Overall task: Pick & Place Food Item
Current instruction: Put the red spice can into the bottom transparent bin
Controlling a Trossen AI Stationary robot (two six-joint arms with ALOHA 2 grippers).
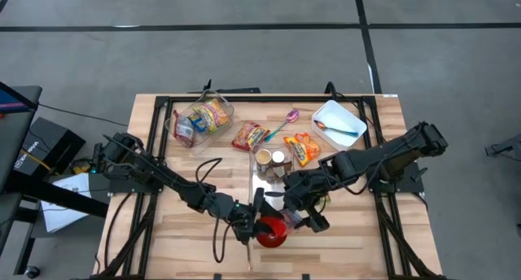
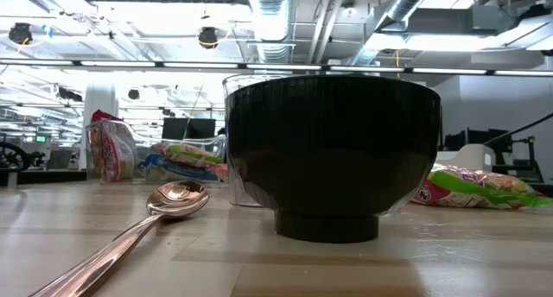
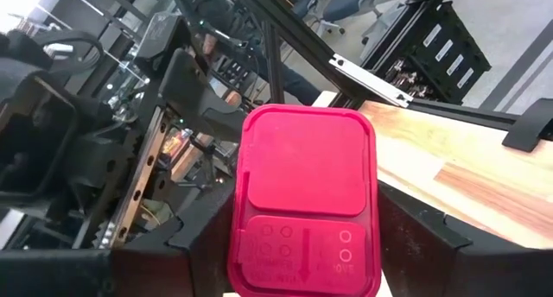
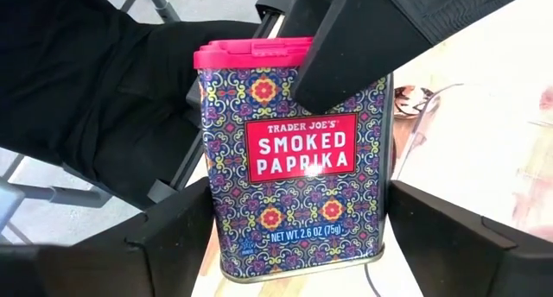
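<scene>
Fingers point(image 4: 173, 236) flanking sideways paprika tin point(image 4: 294, 159) (lid toward left gripper)

The high view looks straight down on the whole counter point(image 1: 195, 231). The low view sits at counter height, close against a black bowl point(image 2: 333, 154). Both wrist views look closely at one paprika tin point(image 4: 294, 159), from opposite sides.

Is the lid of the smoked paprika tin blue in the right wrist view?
No. The smoked paprika tin has a pinkish-red lid on its blue patterned body.
</scene>
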